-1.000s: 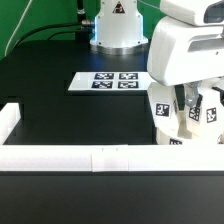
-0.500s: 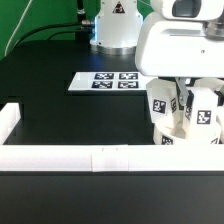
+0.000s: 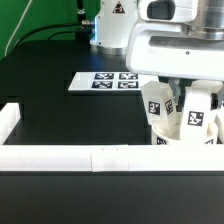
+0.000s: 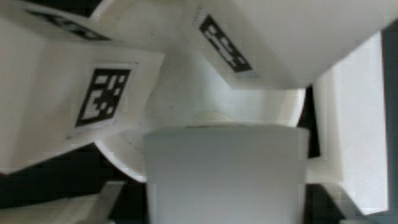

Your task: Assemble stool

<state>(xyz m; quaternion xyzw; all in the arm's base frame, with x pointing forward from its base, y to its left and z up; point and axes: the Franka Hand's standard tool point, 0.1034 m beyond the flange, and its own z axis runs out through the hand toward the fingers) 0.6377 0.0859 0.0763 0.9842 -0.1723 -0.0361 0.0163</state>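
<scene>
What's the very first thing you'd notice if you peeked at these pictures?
The big white robot arm fills the exterior view's right, reaching down over a cluster of white stool parts with black-and-white square tags, near the white border rail. On the black table behind, the marker board lies flat. In the wrist view, a tagged leg block looms very close.

The arm's white housing hides part of the gripper in the exterior view, but its grey fingers show below, partly closed on a leg block. The seat (image 3: 185,135) shows only in part: the leg blocks cover its top, the border rail (image 3: 100,158) covers its base, and the picture's edge cuts its far side. In the wrist view the seat (image 4: 214,105) is blurred, and a soft white block (image 4: 222,175) fills the foreground, unidentifiable. A leg block (image 4: 80,95) runs off the frame.
</scene>
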